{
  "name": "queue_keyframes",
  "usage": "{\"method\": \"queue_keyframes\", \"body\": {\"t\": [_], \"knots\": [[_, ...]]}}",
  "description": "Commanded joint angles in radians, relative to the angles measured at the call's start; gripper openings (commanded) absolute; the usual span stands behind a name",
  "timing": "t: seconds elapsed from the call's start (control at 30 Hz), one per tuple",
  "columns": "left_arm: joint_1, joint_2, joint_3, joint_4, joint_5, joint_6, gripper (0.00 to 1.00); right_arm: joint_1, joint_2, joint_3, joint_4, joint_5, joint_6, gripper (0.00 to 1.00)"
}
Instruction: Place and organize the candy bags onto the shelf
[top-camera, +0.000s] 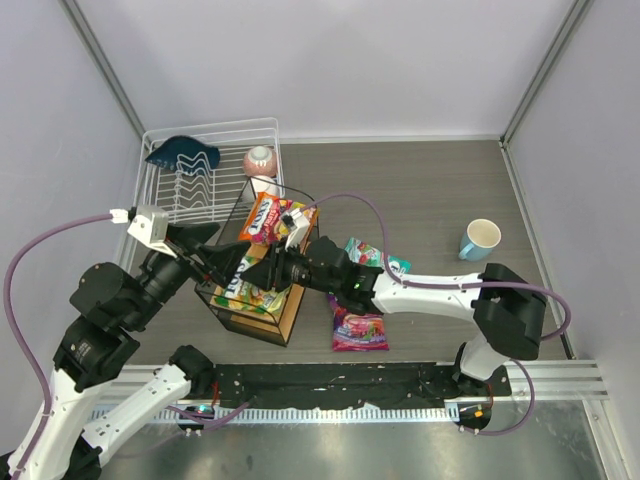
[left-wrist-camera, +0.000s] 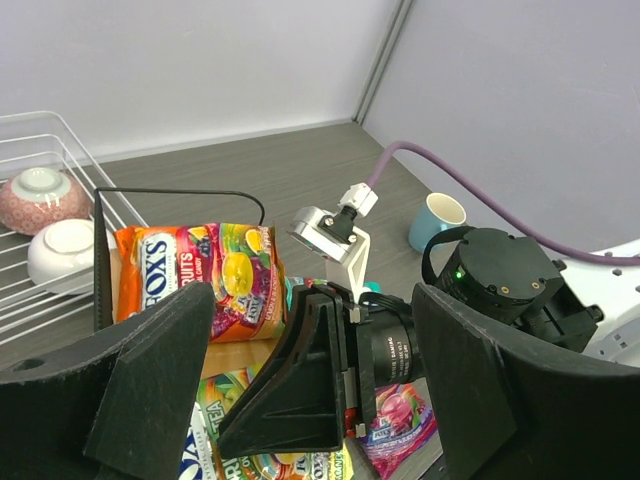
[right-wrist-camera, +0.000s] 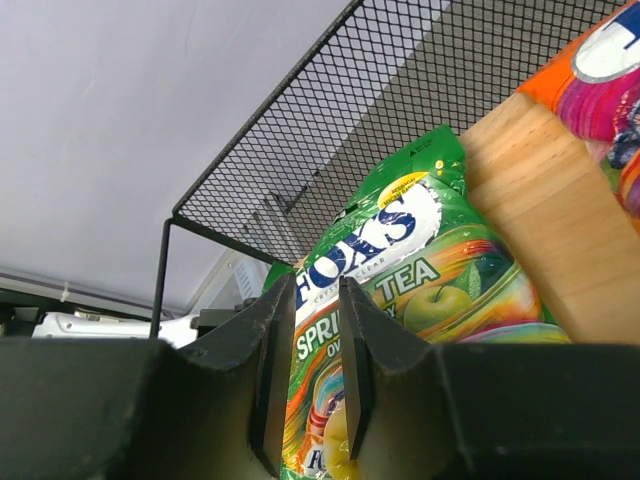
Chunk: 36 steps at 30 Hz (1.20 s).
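The shelf (top-camera: 292, 305) stands left of the middle of the table. The orange-red candy bag (top-camera: 268, 218) lies on its top board. The yellow-green bag (top-camera: 243, 291) lies on the same board. My right gripper (top-camera: 258, 272) reaches over the top board. Its jaws stand a narrow gap apart right over that bag (right-wrist-camera: 440, 270), which shows flat behind them (right-wrist-camera: 315, 290). My left gripper (top-camera: 222, 256) hovers wide open and empty at the shelf's left side, facing the right gripper (left-wrist-camera: 320, 400). The purple bag (top-camera: 358, 328) and the teal bag (top-camera: 377, 255) lie on the table to the right.
A white wire dish rack (top-camera: 165, 195) at the back left holds a blue item (top-camera: 182, 153) and two bowls (top-camera: 260, 160). A light blue mug (top-camera: 480, 238) stands at the right. The shelf's mesh side (right-wrist-camera: 330, 130) stands just beyond the right fingers.
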Motion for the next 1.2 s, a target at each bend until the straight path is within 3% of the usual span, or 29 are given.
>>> {"method": "queue_keyframes", "body": {"t": [0.0, 0.27, 0.5, 1.17], "knots": [[0.003, -0.012, 0.03, -0.01, -0.023, 0.02, 0.85, 0.014, 0.015, 0.034, 0.09, -0.001, 0.033, 0.3], [0.003, -0.011, 0.021, -0.007, -0.028, 0.023, 0.85, 0.017, 0.047, -0.034, 0.107, 0.003, 0.058, 0.3], [0.003, -0.014, 0.015, -0.005, -0.031, 0.02, 0.85, 0.017, 0.032, -0.054, 0.013, 0.028, 0.015, 0.3], [0.003, -0.022, 0.006, 0.001, -0.029, 0.007, 0.85, 0.017, -0.065, 0.081, -0.137, 0.046, -0.07, 0.33]]}}
